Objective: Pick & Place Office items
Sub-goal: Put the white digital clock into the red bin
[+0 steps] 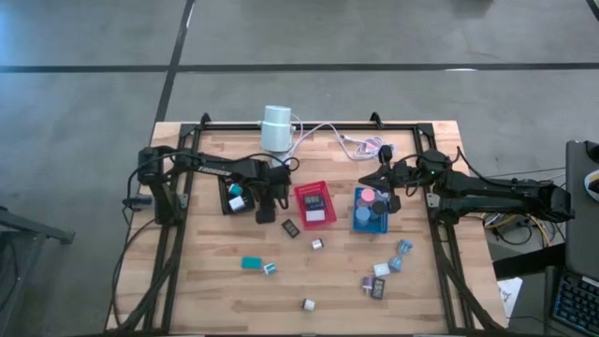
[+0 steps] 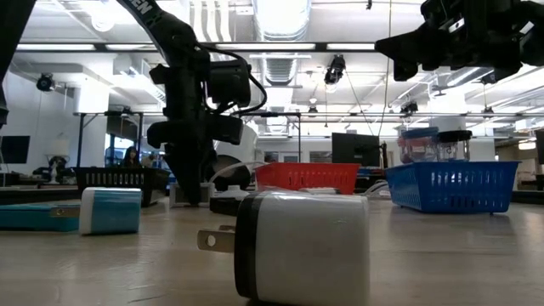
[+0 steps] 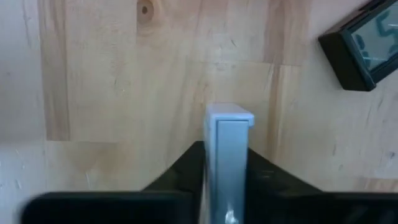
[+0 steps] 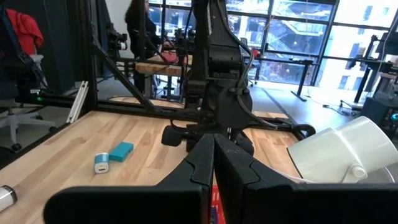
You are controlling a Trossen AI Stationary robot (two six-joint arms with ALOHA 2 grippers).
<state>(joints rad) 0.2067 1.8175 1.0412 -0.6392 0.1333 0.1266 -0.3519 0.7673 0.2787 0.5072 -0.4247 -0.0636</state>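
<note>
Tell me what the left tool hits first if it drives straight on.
The left tool, shut on a pale blue block, points down at bare wooden table; the block would likely touch the wood first. The black item lies off that line.

the table (image 1: 225, 290) is pale jointed wood planks, matt with visible grain. the red tray (image 1: 315, 203) and blue tray (image 1: 371, 212) look like perforated plastic. the near white charger (image 2: 302, 246) has smooth, slightly glossy plastic.
</note>
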